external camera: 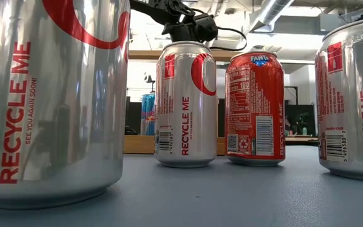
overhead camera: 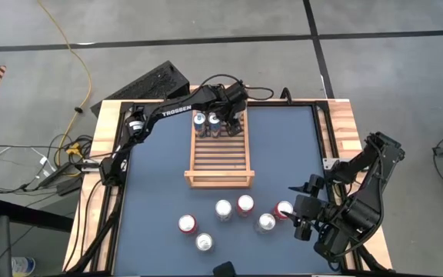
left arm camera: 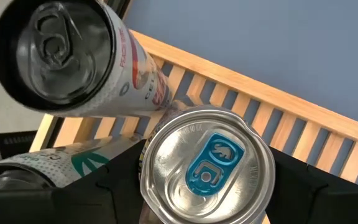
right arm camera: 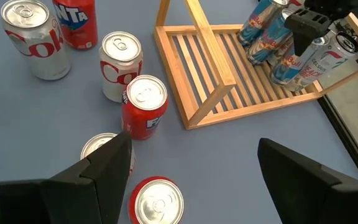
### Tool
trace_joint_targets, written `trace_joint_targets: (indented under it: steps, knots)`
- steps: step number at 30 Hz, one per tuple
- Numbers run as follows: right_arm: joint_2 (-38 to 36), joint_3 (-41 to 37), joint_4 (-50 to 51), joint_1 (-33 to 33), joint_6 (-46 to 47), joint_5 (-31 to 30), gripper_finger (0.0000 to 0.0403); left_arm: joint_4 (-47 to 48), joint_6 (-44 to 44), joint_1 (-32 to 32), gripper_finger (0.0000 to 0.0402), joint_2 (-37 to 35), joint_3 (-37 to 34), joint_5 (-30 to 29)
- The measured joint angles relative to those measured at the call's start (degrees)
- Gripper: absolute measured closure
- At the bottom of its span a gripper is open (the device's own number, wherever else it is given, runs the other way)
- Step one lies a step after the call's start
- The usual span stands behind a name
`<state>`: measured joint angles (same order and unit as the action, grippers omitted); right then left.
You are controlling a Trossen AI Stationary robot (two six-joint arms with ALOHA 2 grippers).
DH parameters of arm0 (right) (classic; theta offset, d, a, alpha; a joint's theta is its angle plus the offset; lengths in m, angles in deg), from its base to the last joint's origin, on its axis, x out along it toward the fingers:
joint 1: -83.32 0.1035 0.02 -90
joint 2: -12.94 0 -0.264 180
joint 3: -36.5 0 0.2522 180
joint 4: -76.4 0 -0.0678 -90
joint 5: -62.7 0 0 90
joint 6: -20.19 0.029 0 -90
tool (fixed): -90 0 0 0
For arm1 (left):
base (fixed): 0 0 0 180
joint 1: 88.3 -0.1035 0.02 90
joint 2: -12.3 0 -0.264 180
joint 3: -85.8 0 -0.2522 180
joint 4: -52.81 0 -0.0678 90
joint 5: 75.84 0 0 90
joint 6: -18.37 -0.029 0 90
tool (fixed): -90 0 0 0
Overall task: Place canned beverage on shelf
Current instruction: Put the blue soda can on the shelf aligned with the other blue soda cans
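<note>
1. Shelf (overhead camera: pixel 220 158) sits on the worktop (overhead camera: pixel 283 146), nearer its far edge, its slats running across between the two end rails.
2. My left end effector (overhead camera: pixel 223 123) is over the shelf's far end, pinching a blue-tabbed can (left arm camera: pixel 207 164) from both sides; the can stands upright on the slats.
3. Two more cans (overhead camera: pixel 201 120) stand just beside it at that same far end of the shelf, close against the rail.
4. My right end effector (overhead camera: pixel 301 209) hangs near the worktop's right edge, fingers spread wide and holding nothing.
5. Six loose cans (overhead camera: pixel 223 209) stand upright on the worktop near its front edge, well apart from the shelf; some silver, some red.
6. One red can (overhead camera: pixel 284 209) of that group is just beside my right end effector, not between its fingers.
7. From table height, a silver can (external camera: pixel 186 104) and a red Fanta can (external camera: pixel 254 108) stand side by side, the shelf behind them.
</note>
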<state>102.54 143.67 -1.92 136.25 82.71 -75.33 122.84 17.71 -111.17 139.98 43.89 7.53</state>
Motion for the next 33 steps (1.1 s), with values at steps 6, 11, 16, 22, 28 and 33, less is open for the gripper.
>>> trace_joint_targets:
  steps: [6, 11, 16, 22, 28, 33]
  knots:
    - [0.00, 0.00, 0.00, 0.00, 0.00, 0.02, 0.0085, 1.02, 0.48, 0.11, 0.0164, 0.00, -0.02, 0.39]
    - [0.00, 0.00, -0.04, 0.00, 0.00, 0.02, 0.0085, 1.10, 1.16, 0.11, 0.0164, 0.00, -0.02, 0.47]
    - [0.00, 0.00, -0.12, 0.00, 0.00, 0.10, 0.0085, 0.68, 1.45, 0.11, 0.0164, 1.10, -0.02, 1.44]
    - [0.00, 0.02, -0.20, 0.00, 0.02, 0.33, 0.0085, 1.58, 1.81, 0.32, 0.0164, 2.29, -0.01, 0.96]
    - [0.00, 0.02, -0.09, 0.00, -0.02, 0.39, 0.0085, 1.80, 1.78, 0.35, 0.0164, 2.23, 0.00, 0.55]
    - [0.00, 0.02, -0.12, 0.00, -0.02, 0.39, 0.0085, 1.73, 1.04, 0.39, 0.0163, 2.21, 0.00, 0.86]
